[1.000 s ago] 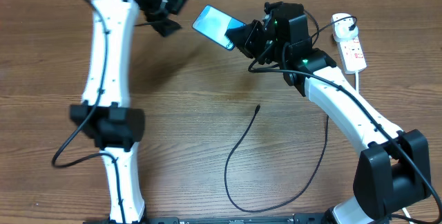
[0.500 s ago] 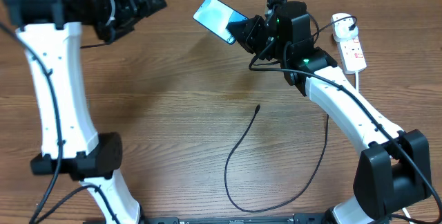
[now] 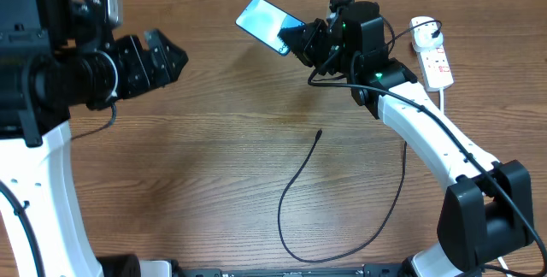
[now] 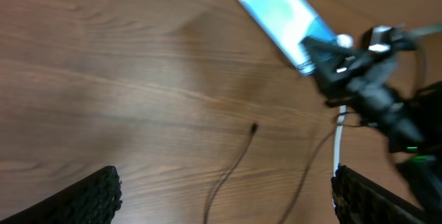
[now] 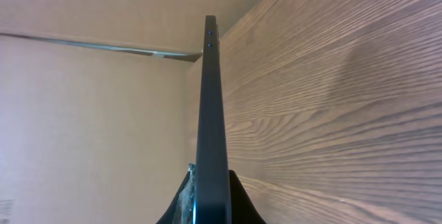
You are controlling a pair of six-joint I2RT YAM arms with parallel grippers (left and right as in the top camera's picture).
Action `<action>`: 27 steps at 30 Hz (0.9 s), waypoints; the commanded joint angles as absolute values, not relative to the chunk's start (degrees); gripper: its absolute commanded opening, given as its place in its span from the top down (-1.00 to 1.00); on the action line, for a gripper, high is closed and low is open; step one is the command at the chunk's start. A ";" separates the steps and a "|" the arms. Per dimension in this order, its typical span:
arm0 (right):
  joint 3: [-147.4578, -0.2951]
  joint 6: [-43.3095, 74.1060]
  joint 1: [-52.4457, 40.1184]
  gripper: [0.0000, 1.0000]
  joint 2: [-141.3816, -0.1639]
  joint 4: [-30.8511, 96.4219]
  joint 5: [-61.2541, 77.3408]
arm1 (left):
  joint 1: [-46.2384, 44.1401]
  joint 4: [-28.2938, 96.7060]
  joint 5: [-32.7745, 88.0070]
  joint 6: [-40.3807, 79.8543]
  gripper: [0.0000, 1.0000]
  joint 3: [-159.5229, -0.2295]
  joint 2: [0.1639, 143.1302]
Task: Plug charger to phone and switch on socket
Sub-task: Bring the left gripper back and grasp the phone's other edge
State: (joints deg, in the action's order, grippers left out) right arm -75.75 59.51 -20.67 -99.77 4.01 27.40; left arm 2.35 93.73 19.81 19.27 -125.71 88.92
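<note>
My right fingers (image 3: 301, 43) were clamped tight on the phone (image 3: 267, 24), gripping it by one end, at about 12 o'clock over the desk (image 3: 214, 166). My left fingers (image 3: 169, 55) were spread wide with nothing in them, out at 10 o'clock. The charger (image 3: 291, 187) lay loose on the desk, its tip near the middle, well apart from the phone. The socket (image 3: 437, 61) sat at 2 o'clock.

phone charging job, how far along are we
Done: the right gripper holds the phone by one end. In hand: nothing else; the left gripper is open and empty. Left: the charger tip lies loose on the table, unplugged; the socket is untouched.
</note>
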 commanded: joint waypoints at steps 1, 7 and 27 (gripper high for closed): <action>-76.86 63.31 -20.56 0.93 -98.08 2.59 29.19 | 3.05 89.06 20.47 18.70 -0.85 -117.56 90.72; -76.86 63.29 -20.56 0.93 -98.08 2.35 32.14 | 3.40 69.32 44.12 18.00 -0.88 -104.84 95.09; -76.86 71.72 -21.15 0.93 -98.10 2.09 24.34 | -4.99 29.21 74.04 35.03 -0.71 -97.23 117.10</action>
